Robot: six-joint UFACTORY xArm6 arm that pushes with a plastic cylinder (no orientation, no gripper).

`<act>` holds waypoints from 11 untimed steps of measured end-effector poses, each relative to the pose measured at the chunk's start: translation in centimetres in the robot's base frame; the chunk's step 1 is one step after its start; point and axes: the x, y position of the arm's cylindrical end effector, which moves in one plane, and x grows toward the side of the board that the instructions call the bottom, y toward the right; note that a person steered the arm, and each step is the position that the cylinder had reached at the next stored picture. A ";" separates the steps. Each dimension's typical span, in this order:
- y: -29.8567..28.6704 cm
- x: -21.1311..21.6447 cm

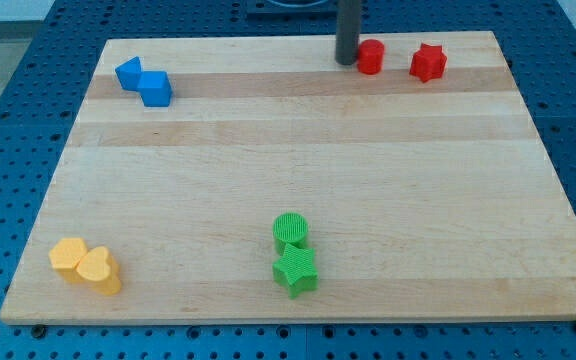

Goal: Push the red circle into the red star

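Observation:
The red circle [370, 56] stands near the view's top edge of the wooden board, right of centre. The red star [428, 62] sits a short way to its right, with a gap between them. My tip [346, 60] rests on the board just left of the red circle, touching or nearly touching its left side. The rod rises straight up out of the view's top.
Two blue blocks [144, 82] sit together at the top left. Two yellow blocks [87, 265] lie at the bottom left. A green circle [291, 230] sits just above a green star [296, 271] at the bottom centre. The wooden board [298, 150] lies on a blue perforated table.

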 end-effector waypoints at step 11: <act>-17.5 8.3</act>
